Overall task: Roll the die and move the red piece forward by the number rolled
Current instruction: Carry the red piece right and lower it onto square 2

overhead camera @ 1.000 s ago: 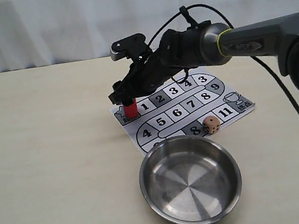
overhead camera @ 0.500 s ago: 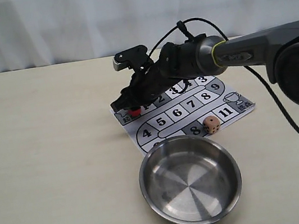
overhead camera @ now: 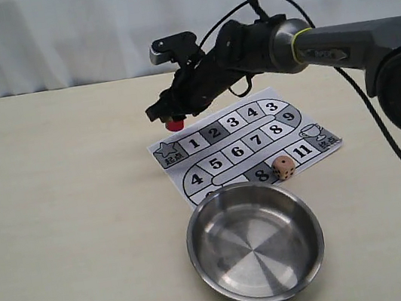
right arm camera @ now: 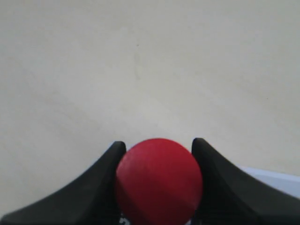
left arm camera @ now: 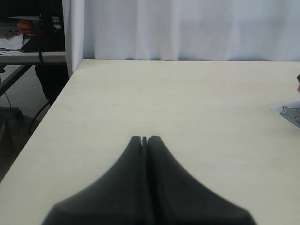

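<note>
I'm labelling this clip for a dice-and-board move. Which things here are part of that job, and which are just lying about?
Part of the job: numbered board; die, resting on it; red piece, lifted in the right claw.

Lying about: empty metal bowl near the board; left claw, shut, away from the board.

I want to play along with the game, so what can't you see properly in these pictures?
- die: in the exterior view its pips are too small to count, and neither wrist view shows it.
- red piece: in the exterior view the right tool covers all but its lower end.
- board: in the exterior view the bowl rim hides its nearest squares, and the left wrist view cuts it off at the picture edge.
</note>
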Robot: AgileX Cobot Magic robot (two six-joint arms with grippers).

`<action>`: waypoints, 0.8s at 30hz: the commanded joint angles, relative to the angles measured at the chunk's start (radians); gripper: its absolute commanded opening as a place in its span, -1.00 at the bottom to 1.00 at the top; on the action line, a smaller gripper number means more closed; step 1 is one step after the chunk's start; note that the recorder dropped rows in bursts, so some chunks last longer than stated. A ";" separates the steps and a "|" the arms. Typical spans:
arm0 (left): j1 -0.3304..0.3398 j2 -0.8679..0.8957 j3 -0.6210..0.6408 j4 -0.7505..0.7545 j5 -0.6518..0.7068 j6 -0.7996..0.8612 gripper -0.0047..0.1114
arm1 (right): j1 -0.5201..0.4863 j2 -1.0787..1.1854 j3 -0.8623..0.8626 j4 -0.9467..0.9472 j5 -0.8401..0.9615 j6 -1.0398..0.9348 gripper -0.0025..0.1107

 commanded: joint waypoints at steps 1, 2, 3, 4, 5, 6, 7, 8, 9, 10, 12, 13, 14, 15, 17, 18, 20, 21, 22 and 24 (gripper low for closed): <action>-0.001 0.000 0.000 0.001 -0.009 0.000 -0.92 | -0.037 -0.007 -0.028 -0.015 0.050 -0.003 -0.88; -0.001 0.000 0.000 0.001 -0.009 0.000 -0.92 | -0.037 -0.007 -0.028 -0.035 0.055 -0.003 -0.88; -0.001 0.000 0.000 0.001 -0.009 0.000 -0.92 | -0.037 -0.007 -0.028 -0.061 0.060 -0.003 -0.88; -0.001 0.000 0.000 0.001 -0.009 0.000 -0.92 | -0.037 -0.007 -0.028 -0.077 0.068 -0.003 -0.88; -0.001 0.000 0.000 0.001 -0.009 0.000 -0.92 | -0.037 -0.005 -0.028 -0.078 0.073 -0.003 -0.88; -0.001 0.000 0.000 0.001 -0.009 0.000 -0.92 | -0.037 -0.002 -0.026 -0.078 0.081 -0.003 -0.88; -0.001 0.000 0.000 0.001 -0.009 0.000 -0.92 | -0.037 0.006 -0.026 -0.076 0.083 -0.003 -0.88; -0.001 0.000 0.000 0.001 -0.009 0.000 -0.92 | -0.037 0.018 -0.026 -0.067 0.083 -0.003 -0.88; -0.001 0.000 0.000 0.001 -0.009 0.000 -0.92 | -0.037 0.032 -0.026 -0.049 0.083 -0.003 -0.88; -0.001 0.000 0.000 0.001 -0.009 0.000 -0.92 | -0.037 0.055 -0.026 -0.033 0.083 -0.003 -0.88; -0.001 0.000 0.000 0.001 -0.009 0.000 -0.92 | -0.037 0.084 -0.026 -0.027 0.085 -0.003 -0.88; -0.001 0.000 0.000 0.001 -0.009 0.000 -0.92 | -0.037 0.092 -0.026 -0.035 0.088 -0.003 -0.88; -0.001 0.000 0.000 0.001 -0.009 0.000 -0.92 | -0.037 0.094 -0.026 -0.043 0.093 -0.003 -0.88; -0.001 0.000 0.000 0.001 -0.009 0.000 -0.92 | -0.037 0.096 -0.026 -0.053 0.094 -0.003 -0.86; -0.001 0.000 0.000 0.001 -0.009 0.000 -0.92 | -0.037 0.093 -0.026 -0.056 0.096 -0.003 -0.77; -0.001 0.000 0.000 0.001 -0.009 0.000 -0.92 | -0.037 0.091 -0.026 -0.056 0.096 -0.003 -0.71; -0.001 0.000 0.000 0.001 -0.009 0.000 -0.92 | -0.037 0.086 -0.026 -0.056 0.096 -0.003 -0.57; -0.001 0.000 0.000 0.001 -0.009 0.000 -0.92 | -0.037 0.085 -0.026 -0.056 0.096 -0.003 -0.52; -0.001 0.000 0.000 0.001 -0.009 0.000 -0.92 | -0.037 0.082 -0.028 -0.056 0.096 -0.001 -0.44; -0.001 0.000 0.000 0.001 -0.009 0.000 -0.92 | -0.037 0.078 -0.028 -0.054 0.096 0.004 -0.28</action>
